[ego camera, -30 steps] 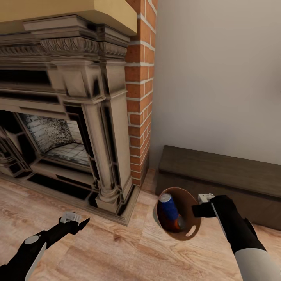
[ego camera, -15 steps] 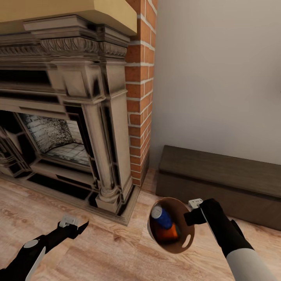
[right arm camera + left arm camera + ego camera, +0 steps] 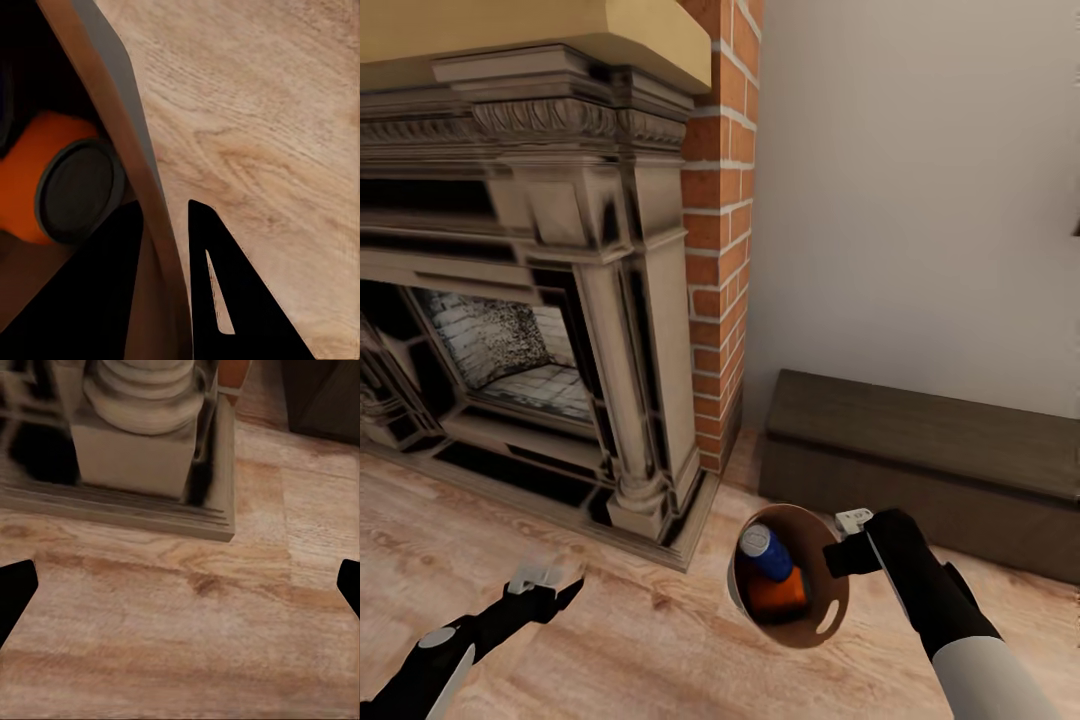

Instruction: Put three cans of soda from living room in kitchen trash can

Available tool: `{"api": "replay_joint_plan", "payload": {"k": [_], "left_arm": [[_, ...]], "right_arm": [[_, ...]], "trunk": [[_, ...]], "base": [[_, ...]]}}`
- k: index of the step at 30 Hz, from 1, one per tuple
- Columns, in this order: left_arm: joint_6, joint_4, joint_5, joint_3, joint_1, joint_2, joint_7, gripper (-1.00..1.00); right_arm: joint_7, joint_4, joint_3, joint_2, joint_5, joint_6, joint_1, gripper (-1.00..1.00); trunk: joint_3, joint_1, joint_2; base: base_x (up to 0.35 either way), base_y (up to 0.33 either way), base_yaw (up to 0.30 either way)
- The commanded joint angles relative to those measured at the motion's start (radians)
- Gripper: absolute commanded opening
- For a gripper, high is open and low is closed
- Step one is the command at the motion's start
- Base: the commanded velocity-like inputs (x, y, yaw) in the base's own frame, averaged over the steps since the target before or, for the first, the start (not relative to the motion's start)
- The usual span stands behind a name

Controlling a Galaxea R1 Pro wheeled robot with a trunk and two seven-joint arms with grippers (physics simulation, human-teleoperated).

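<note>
Right tool [image 3: 847, 553] clamps the rim of the tash can [image 3: 830, 625], fingers either side of its wall (wrist view confirms). Inside: blue can [image 3: 766, 552] and orange can [image 3: 777, 591]. Left tool [image 3: 550, 588] at 8 o'clock, spread open over wood floor [image 3: 660, 650]. Fireplace [image 3: 540, 300] at 11 o'clock.

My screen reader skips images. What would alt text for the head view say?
The right pincer grips the rim of a tilted bin holding a blue can and an orange can, over wood floor beside a brick fireplace.

Open wood floor [image 3: 640, 650] ahead — fireplace [image 3: 550, 300], low bench [image 3: 920, 460] behind.
</note>
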Motion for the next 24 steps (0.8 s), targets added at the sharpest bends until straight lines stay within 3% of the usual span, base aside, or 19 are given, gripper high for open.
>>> {"api": "replay_joint_plan", "payload": {"k": [1,24], "left_arm": [[-0.002,0.001,0.0,0.0,0.0,0.0,0.001,1.0],[-0.036,0.03,-0.004,-0.003,0.0,0.0,0.003,1.0]], "right_arm": [[0.003,0.0,0.0,0.0,-0.023,0.004,0.0,-1.0],[0.009,0.0,-0.01,-0.001,-0.023,0.004,0.0,-1.0]], "trunk": [[0.0,0.0,0.0],[0.0,0.0,0.0]], "base": [[-0.28,0.0,0.0],[-0.321,0.0,0.0]]}}
